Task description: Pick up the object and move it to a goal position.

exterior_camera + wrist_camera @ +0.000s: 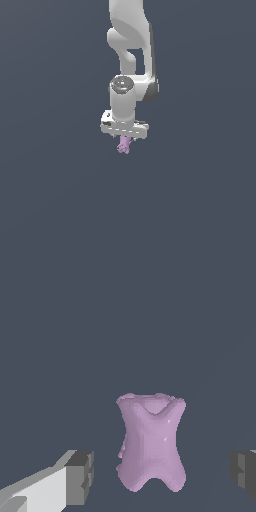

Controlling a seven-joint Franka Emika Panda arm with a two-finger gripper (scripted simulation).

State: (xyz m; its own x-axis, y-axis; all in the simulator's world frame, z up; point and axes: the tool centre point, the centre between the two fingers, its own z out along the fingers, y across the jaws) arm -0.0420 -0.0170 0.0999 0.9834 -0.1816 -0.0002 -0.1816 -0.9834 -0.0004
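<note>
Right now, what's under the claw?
The pale purple lumpy object sits between the claw fingers, with clear gaps to both pads. Below it, only plain dark surface; the part beneath the object is hidden.

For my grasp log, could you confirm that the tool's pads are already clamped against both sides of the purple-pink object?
Not quite. In the wrist view the tool straddles the purple-pink object, but its pads stand apart from it, with a clear gap on both sides. The tool is open, not clamped.

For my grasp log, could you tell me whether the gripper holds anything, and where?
Nothing is held: the fingers stand apart from the purple object, gaps showing on both sides; gripper open.
</note>
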